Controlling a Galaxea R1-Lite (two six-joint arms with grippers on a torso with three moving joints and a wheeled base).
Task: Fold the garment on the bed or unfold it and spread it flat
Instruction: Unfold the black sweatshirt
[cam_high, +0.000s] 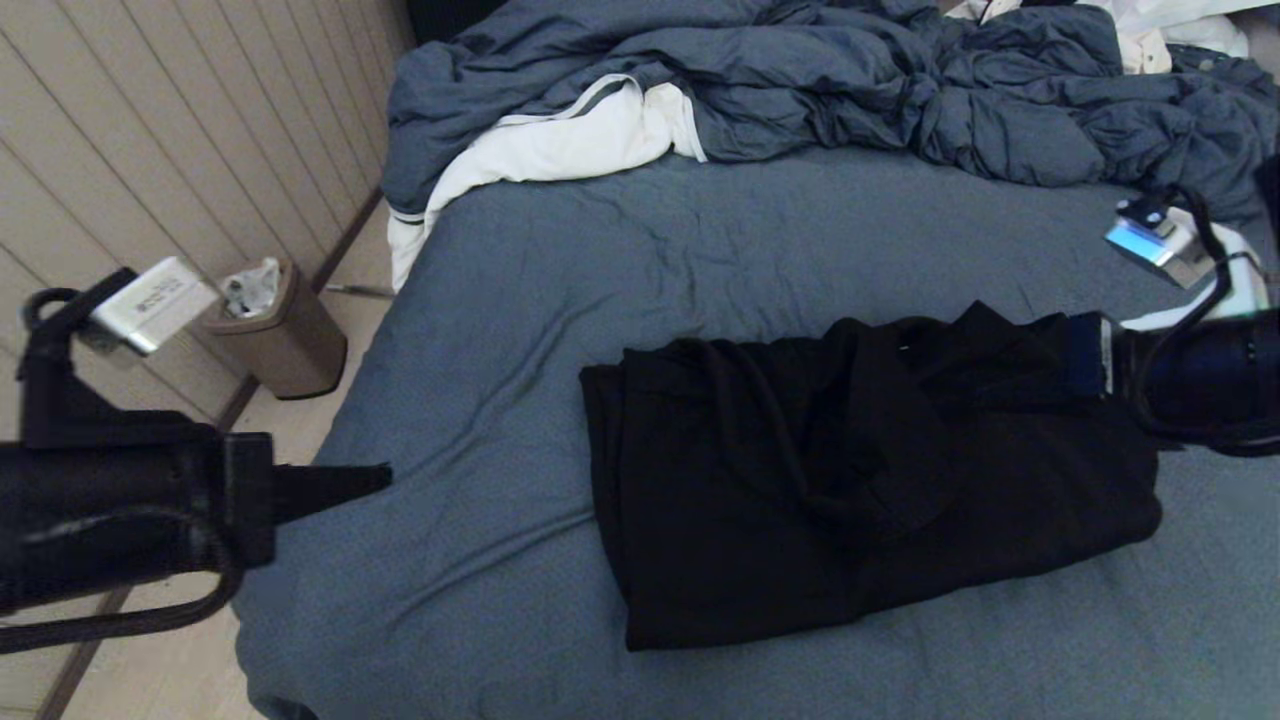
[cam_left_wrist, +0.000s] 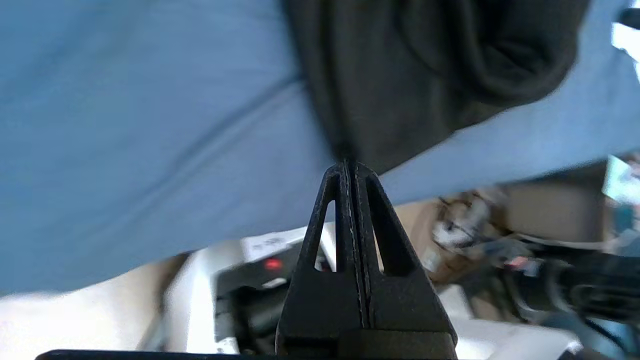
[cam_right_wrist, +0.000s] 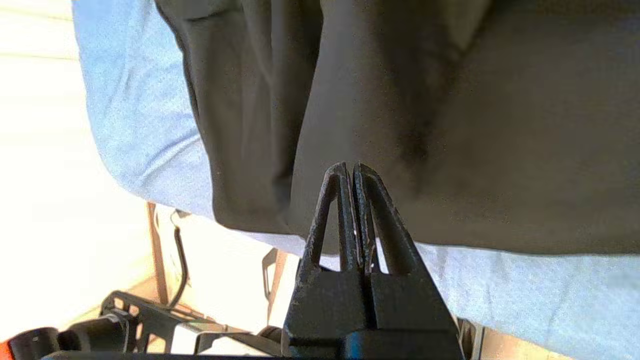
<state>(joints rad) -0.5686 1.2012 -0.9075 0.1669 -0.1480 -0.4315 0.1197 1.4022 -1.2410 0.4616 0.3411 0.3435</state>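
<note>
The garment (cam_high: 860, 480) is a black sweatshirt lying folded into a rough rectangle on the bed (cam_high: 520, 300), right of the middle. My left gripper (cam_high: 385, 480) hovers at the bed's left edge, shut and empty, pointing toward the garment from well to its left. In the left wrist view the shut left gripper (cam_left_wrist: 348, 162) has the garment (cam_left_wrist: 425, 65) beyond its tip. My right arm (cam_high: 1200, 380) reaches in from the right over the garment's right end. The right gripper (cam_right_wrist: 350, 165) is shut just above the black cloth (cam_right_wrist: 500, 125), with nothing between its fingers.
A crumpled blue-grey duvet (cam_high: 800, 90) and a white cloth (cam_high: 570, 140) lie along the far side of the bed. A brown waste bin (cam_high: 280, 340) stands on the floor by the panelled wall (cam_high: 150, 130), left of the bed.
</note>
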